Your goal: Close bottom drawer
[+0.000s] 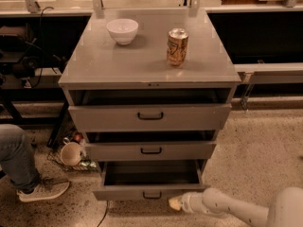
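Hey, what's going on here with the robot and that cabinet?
The robot's arm reaches in low, its gripper at the front panel of the bottom drawer, toward its right end, apparently to push it shut. That drawer stands pulled out and looks empty. A white bowl and a can sit on the cabinet top.

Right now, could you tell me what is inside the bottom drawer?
Only bare grey tray floor shows inside the bottom drawer; its rear is hidden under the middle drawer. The gripper is at its front panel's right end.
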{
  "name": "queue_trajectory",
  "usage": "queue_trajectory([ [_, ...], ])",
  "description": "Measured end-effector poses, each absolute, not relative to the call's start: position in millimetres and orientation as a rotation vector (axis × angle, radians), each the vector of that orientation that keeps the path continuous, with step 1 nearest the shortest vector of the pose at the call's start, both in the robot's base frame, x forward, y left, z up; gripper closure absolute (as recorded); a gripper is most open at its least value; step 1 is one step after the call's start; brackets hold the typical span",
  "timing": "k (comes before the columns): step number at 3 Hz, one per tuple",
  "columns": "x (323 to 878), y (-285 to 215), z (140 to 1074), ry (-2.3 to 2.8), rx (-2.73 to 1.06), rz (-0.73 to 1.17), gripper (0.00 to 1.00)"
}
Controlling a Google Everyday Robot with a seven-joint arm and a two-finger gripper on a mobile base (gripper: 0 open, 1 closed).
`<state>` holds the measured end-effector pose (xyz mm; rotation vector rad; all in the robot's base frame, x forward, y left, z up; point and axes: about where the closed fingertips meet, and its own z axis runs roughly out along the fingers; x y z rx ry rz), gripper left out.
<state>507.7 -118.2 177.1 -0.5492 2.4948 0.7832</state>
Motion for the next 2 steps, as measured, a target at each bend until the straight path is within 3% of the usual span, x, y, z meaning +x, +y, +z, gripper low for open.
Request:
queue_trajectory([
  [1, 554.2, -107.7, 169.6, 2.438, -0.541, 0.773, 1.00],
  [2, 563.7, -103.1, 165.6, 2.422, -0.540, 0.773, 1.00],
])
